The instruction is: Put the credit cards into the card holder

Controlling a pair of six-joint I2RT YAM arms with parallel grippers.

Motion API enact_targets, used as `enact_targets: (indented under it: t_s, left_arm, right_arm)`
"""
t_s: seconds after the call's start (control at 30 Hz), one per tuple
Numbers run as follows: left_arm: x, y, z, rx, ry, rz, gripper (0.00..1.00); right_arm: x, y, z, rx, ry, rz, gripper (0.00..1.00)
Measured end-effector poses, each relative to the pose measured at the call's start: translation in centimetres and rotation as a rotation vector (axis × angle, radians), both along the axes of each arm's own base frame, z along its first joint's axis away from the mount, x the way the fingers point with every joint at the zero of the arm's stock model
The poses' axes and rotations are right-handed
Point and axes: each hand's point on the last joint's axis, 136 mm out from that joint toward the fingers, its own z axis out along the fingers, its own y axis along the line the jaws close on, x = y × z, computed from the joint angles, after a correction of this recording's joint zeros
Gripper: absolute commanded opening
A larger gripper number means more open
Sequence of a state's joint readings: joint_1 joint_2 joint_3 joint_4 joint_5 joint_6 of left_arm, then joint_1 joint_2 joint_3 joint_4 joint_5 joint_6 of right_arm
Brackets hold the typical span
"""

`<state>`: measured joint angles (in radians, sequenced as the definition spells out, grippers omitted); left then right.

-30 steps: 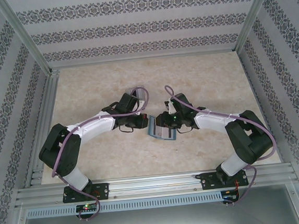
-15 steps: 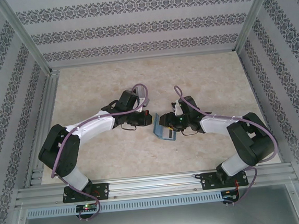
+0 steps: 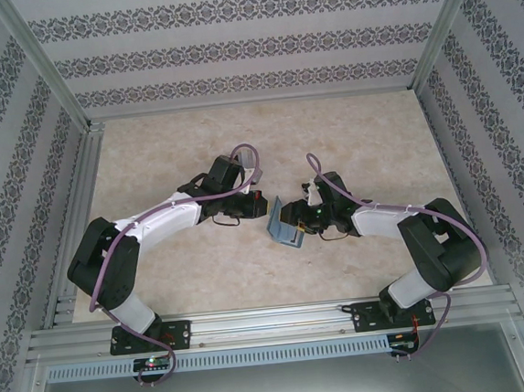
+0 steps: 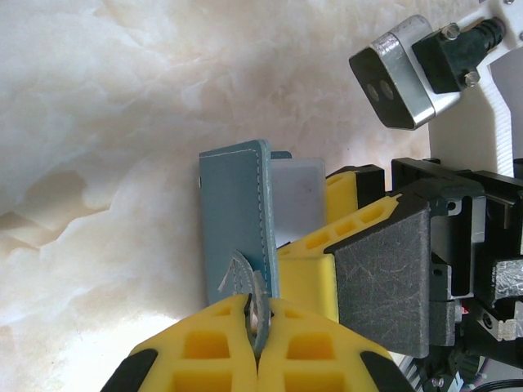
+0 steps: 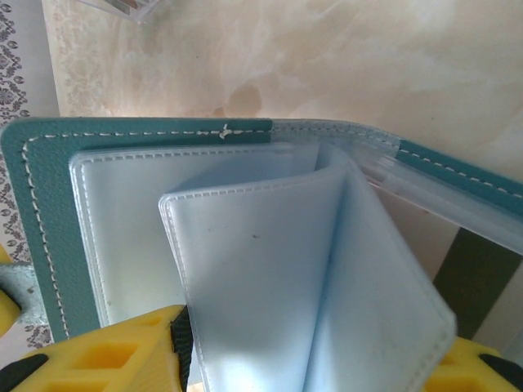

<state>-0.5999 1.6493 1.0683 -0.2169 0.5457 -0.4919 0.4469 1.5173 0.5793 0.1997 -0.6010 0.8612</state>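
Top view, near to far: the small teal-blue stitched bifold card holder [image 3: 282,231] stands on edge, partly open, mid-table, at 12 o'clock from the gap between the arm bases. At its 10 o'clock the left gripper [image 3: 263,203] is clenched on the holder's grey clasp strap, its yellow fingers [image 4: 204,351] pinched tight. At its 3 o'clock the right gripper [image 3: 302,218] is released, jaws parted, with the pale blue clear pocket leaves [image 5: 270,269] loose between them; can't tell if the pads touch. A clear plastic stand [image 5: 131,6] shows at 11 o'clock beyond. The marbled beige tabletop [image 3: 367,132] lies behind.
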Motion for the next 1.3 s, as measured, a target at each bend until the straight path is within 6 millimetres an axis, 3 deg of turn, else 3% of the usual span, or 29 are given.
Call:
enact_targets:
  t_s: [0.2,0.4,0.5,0.7,1.03,1.3]
  left_arm:
    - [0.0,0.0,-0.1,-0.002,0.003,0.006,0.00]
    - [0.0,1.0,-1.3,0.004,0.037,0.047,0.00]
    - [0.3,1.6,-1.8,0.003,0.047,0.071,0.00]
    - [0.2,2.3,-2.6,0.009,0.075,0.102,0.00]
    - [0.4,2.5,-2.7,0.015,0.071,0.111,0.00]
    - [0.6,3.2,-3.1,0.043,0.058,0.136,0.00]
  right_arm:
    - [-0.2,0.1,0.3,0.008,0.002,0.006,0.54]
    - [0.4,0.6,3.1,0.049,-0.054,0.020,0.57]
    - [0.6,0.8,3.6,0.054,-0.062,0.024,0.57]
    - [0.2,0.6,2.7,0.034,-0.030,0.024,0.54]
    - [0.0,0.1,1.4,-0.014,-0.005,0.028,0.41]
    - [0.2,-2.6,1.1,-0.107,-0.015,-0.023,0.41]
